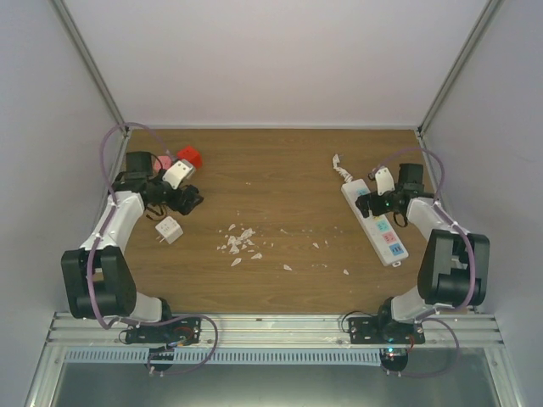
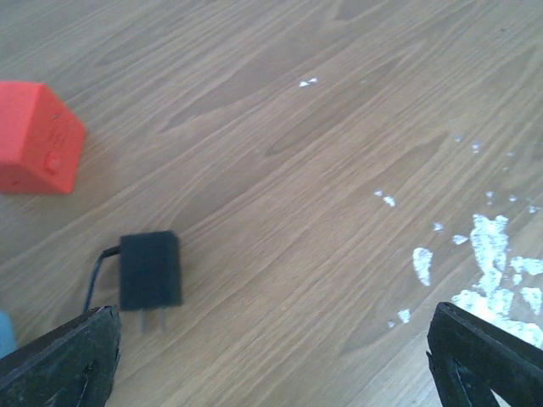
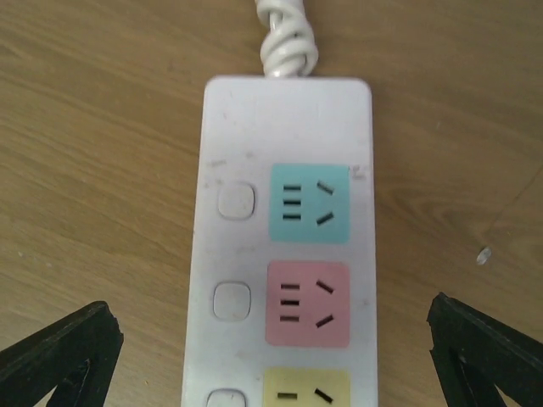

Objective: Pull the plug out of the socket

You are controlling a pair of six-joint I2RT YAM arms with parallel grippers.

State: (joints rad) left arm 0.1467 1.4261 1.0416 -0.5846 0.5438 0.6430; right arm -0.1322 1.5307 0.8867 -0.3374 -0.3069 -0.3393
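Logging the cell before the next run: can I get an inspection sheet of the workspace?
Surface: wooden table, white scraps scattered mid-table.
Job's things: socket lies flat at right; its teal, pink and yellow outlets in the right wrist view hold no plug.
Clutter: red block, black adapter with bare prongs, white adapter, all at left.
Grippers: left gripper open over bare wood; right gripper open, fingers spread wider than the socket.
Cables: knotted white cord stub at the socket's end; thin black lead on the black adapter; purple arm cables.
Surroundings: white walls, metal frame posts.
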